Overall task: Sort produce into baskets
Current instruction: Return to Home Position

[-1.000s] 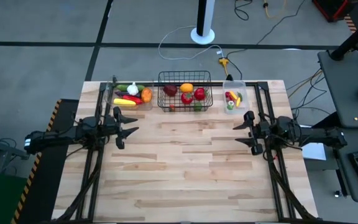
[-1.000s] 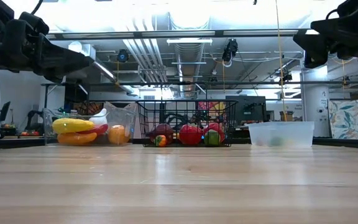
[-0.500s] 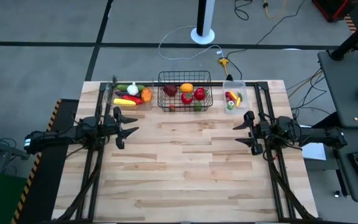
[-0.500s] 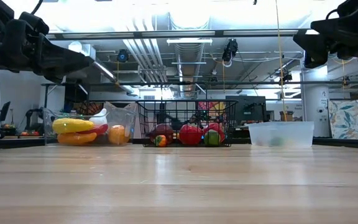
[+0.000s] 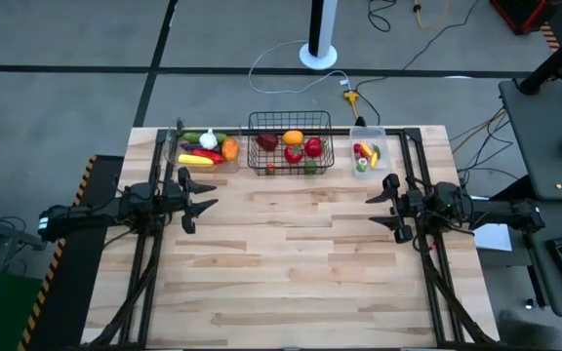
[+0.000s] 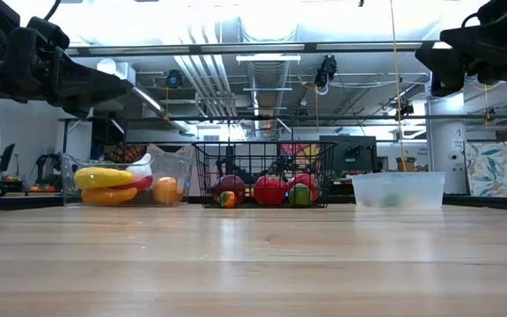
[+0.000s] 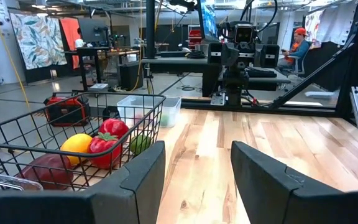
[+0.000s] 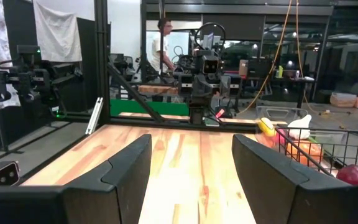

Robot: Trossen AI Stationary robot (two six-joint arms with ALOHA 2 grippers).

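Note:
The produce lies in three baskets along the table's far edge. A wide clear bin (image 5: 176,156) holds a cucumber (image 5: 192,137), garlic (image 5: 208,142), an orange (image 5: 229,148) and long yellow and red pieces. The black wire basket (image 5: 290,115) holds red peppers (image 7: 107,140) and other round pieces. A small clear bin (image 5: 382,146) holds a few small pieces (image 5: 362,156). My left gripper (image 5: 205,202) hangs open over the table's left side, pointing level toward the right. My right gripper (image 5: 375,209) hangs open over the right side, facing it. Both are well above the wood.
Bare wooden tabletop (image 5: 291,263) stretches between and in front of the two grippers. Black frame rails (image 5: 154,244) run along the left and right sides. A person shows in the room beyond the table in each wrist view.

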